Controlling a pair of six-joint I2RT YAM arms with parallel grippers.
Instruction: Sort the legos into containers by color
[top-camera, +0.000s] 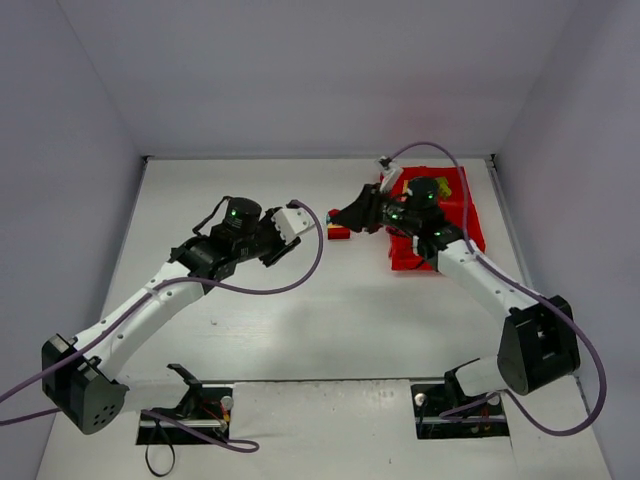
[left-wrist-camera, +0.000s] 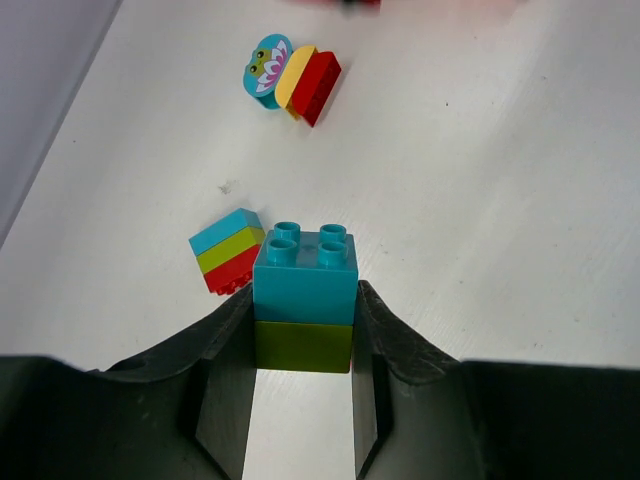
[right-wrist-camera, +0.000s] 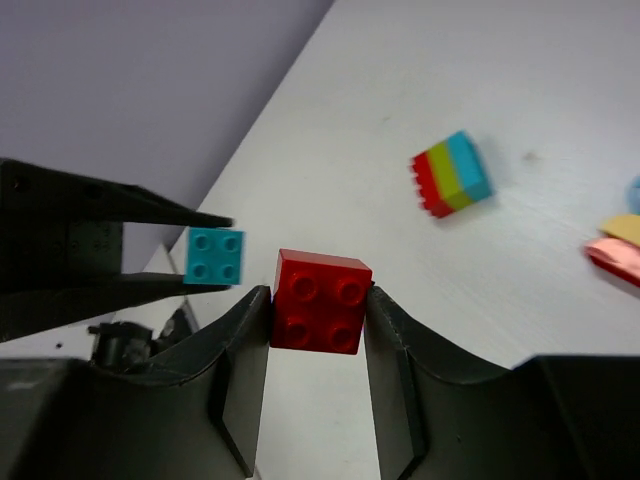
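Teal brick (left-wrist-camera: 305, 265) stacked on a green brick (left-wrist-camera: 303, 346) sits clamped in the left pincer (left-wrist-camera: 305, 330), which is closed tight on the pair. The right pincer (right-wrist-camera: 318, 315) grips a lone red brick (right-wrist-camera: 320, 300) by its sides. Beyond the left pincer, on the white bench (left-wrist-camera: 500, 200), a teal-green-red stack (left-wrist-camera: 228, 250) lies just ahead and a frog-faced teal-yellow-red stack (left-wrist-camera: 292, 80) farther off. Sorting looks far from finished, since these mixed stacks are unsorted. The red tray (top-camera: 474, 232) lies behind the right pincer, largely hidden by the arm. What its bins hold cannot be made out.
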